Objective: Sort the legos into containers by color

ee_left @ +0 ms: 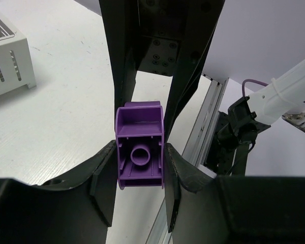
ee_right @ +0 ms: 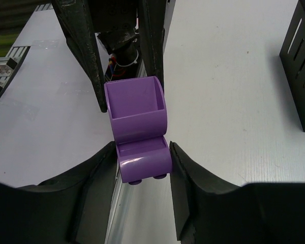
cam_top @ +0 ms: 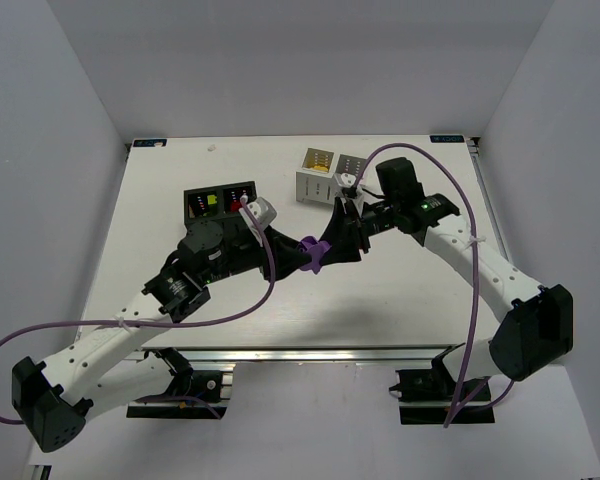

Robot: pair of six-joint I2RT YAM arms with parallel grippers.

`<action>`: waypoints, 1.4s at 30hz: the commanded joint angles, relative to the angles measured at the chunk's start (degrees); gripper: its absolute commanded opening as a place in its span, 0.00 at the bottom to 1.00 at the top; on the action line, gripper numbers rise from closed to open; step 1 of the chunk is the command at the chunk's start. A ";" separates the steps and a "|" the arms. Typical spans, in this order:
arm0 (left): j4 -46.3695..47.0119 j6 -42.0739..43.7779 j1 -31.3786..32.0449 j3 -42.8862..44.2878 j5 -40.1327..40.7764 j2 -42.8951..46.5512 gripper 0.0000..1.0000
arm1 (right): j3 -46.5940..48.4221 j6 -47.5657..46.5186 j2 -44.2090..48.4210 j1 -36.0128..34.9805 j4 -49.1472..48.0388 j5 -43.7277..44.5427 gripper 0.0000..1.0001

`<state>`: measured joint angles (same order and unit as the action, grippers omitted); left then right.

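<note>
The left fingers (ee_left: 104,183) pinch the purple brick (ee_left: 140,152) above the counter (cam_top: 400,290). The right fingers (ee_right: 193,178) flank its opposite end, facing them along its long axis. Whether they grip it, I cannot tell.

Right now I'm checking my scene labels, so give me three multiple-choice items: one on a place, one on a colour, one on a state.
1. Where is the purple lego?
A) in a container cell
B) lying at the table's far edge
C) mid-table, between the two arms' fingers

2. What colour are the legos in the left cell of the white container?
A) yellow
B) red
C) blue

3. The left gripper is:
A) open and empty
B) shut on the purple lego
C) out of view

Answers:
1 C: the fingers of the left gripper and the right gripper flank it from opposite ends.
2 A: the top view shows yellow in that cell.
3 B: in the left wrist view its fingers press against both sides of the piece.
</note>
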<state>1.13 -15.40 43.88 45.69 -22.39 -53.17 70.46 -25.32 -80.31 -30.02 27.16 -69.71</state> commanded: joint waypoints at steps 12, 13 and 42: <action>-6.22 6.60 -0.02 10.29 12.10 1.31 0.00 | 2.50 -7.11 -1.69 0.66 5.54 11.78 0.00; -6.75 7.31 -0.02 10.82 15.24 1.40 0.00 | 2.41 -7.20 -2.04 0.67 5.63 13.01 0.00; -10.88 14.34 0.24 -2.80 31.10 18.27 0.00 | 27.00 14.32 -24.25 10.60 -11.95 59.95 0.00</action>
<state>-11.90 -0.91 44.36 43.81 9.21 -36.97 93.17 -15.00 -100.07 -19.99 16.88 -16.34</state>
